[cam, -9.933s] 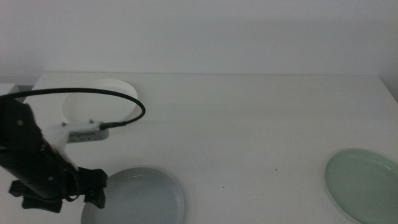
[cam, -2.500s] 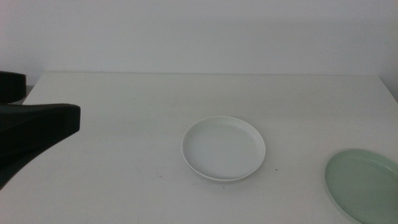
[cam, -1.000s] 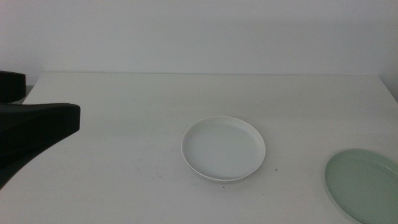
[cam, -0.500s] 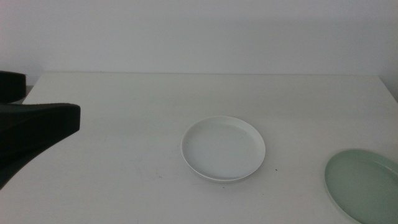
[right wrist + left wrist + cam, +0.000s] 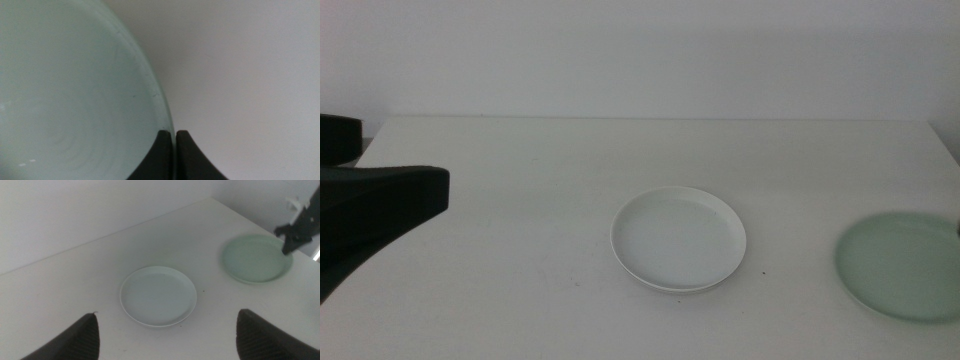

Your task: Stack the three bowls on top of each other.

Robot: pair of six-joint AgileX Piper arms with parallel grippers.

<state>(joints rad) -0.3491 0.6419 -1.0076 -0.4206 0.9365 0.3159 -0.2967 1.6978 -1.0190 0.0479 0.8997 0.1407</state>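
**Your two arms: dark, matte, plain**

Your left arm (image 5: 370,215) fills the middle view's left edge as a blurred black wedge. Your left gripper (image 5: 167,335) shows two rounded charcoal jaw tips. Your right gripper (image 5: 175,155) has smooth black jaws tapering upward, and from afar it looks angular and dark.

open tabletop (image 5: 520,160) is lying all around the white bowl (image 5: 678,238), so a gripper could be reaching it from any side. the pale green bowl (image 5: 895,265) is sitting well apart toward the right edge, with the right gripper (image 5: 295,232) pinching its rim. the left arm (image 5: 370,215) is blocking the near left corner.
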